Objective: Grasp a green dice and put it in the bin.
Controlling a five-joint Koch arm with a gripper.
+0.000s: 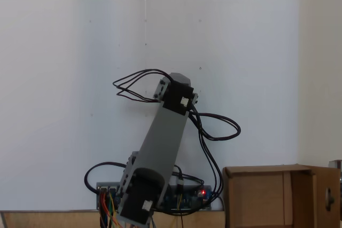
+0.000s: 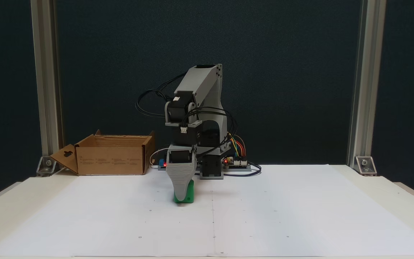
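Gripper (image 2: 182, 196) tip down over green dice (image 2: 189, 192), flat on table; grip state can't tell

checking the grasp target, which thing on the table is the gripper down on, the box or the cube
The green dice: the gripper is down over it mid-table; the cardboard box sits apart at back left.

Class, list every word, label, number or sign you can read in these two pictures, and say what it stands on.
No text can be read.
Cardboard box: faint lines of small print on its front wall, too small to read.
Control board behind the arm: no legible markings.
Green dice: plain faces.
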